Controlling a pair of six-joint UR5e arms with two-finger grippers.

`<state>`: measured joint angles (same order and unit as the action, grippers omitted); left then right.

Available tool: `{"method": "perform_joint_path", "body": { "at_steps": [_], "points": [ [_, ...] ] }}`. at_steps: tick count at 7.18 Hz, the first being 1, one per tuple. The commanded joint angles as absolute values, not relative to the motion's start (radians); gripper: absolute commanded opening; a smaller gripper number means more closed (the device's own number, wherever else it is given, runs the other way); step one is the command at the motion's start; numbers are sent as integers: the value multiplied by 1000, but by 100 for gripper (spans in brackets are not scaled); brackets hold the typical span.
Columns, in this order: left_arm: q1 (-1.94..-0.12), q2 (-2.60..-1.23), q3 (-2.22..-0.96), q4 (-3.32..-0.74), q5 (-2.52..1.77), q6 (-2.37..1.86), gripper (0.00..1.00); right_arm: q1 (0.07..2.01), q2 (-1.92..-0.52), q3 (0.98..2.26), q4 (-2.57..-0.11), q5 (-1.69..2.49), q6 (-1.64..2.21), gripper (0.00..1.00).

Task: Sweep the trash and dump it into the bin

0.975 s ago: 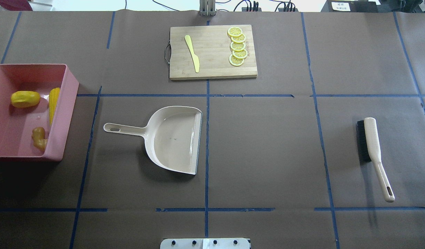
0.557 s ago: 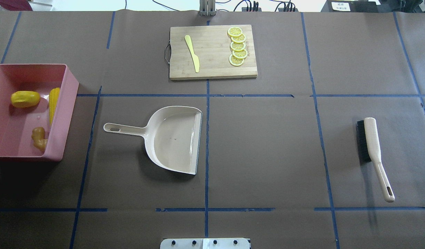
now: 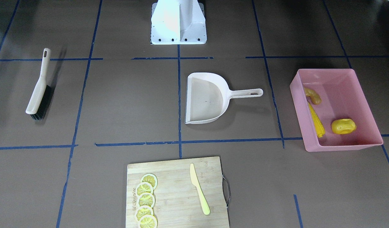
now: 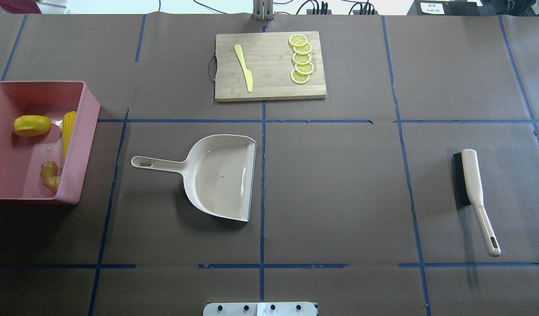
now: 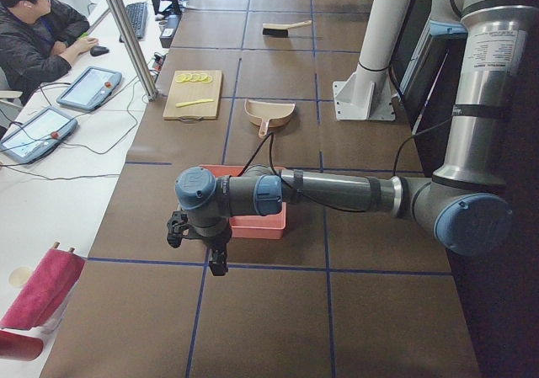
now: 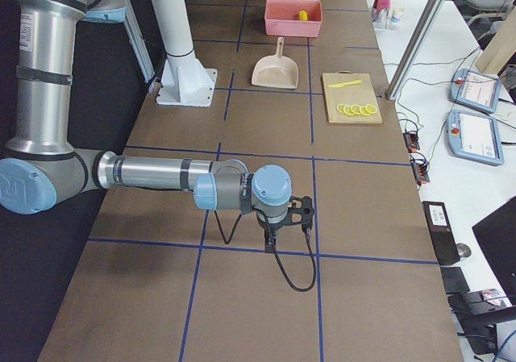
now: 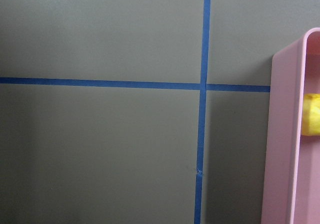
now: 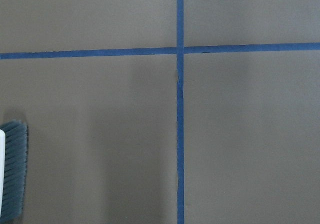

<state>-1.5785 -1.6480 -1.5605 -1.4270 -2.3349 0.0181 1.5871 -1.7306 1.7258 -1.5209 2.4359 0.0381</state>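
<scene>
**Trash all in bin, both arms out at table ends**

The bin (image 4: 81,145): big pink rectangular tub w/ tall sloping walls, at the left end of the table (image 4: 339,184) in the overhead view. All 3 trash pcs are inside. The corn cob (image 4: 68,131), yellow w/ ribbed kernel rows, lies lengthwise along the wall nearest the dustpan (image 4: 221,175). The potato-like lump (image 4: 32,125), smooth, rounded, deeper yellow, sits apart from it toward the outer wall. The ginger root (image 4: 50,175), knobbly tan-orange, is by the same wall as the corn, just beside the cob's robot-side end.

Beige dustpan lies flat near table centre, handle pointing at bin, clear gap btw them. The brush (image 4: 470,180) is well apart at the right end. A cutting board (image 4: 273,87) on the far side carries a knife (image 4: 244,68) & a row of lemon slices (image 4: 301,58).

The left hand (image 5: 200,245) hangs over the table just outside bin's outer end. It shows only from the side cam; its fingers are apart. The right hand (image 6: 278,226) hangs low at the other end; its fingers are apart too. Its wrist cam catches brush bristles at the left edge.

Vs. overhead 1 s & 0.6 s ago: no change. Bin, trash, dustpan, brush, board are all in same spots.
</scene>
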Motion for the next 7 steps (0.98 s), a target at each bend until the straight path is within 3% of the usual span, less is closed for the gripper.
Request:
{"method": "perform_joint_path", "body": {
  "at_steps": [1, 7],
  "points": [
    [-1578, -1623, -1540, -1443, -2349, 21, 100, 1589, -1730, 1729, -1520, 2436, 48, 100],
    [-1577, -1612, -1542, -1463, -2347, 20, 100, 1591, -1729, 1730, -1519, 2428, 48, 100]
  ]
}}
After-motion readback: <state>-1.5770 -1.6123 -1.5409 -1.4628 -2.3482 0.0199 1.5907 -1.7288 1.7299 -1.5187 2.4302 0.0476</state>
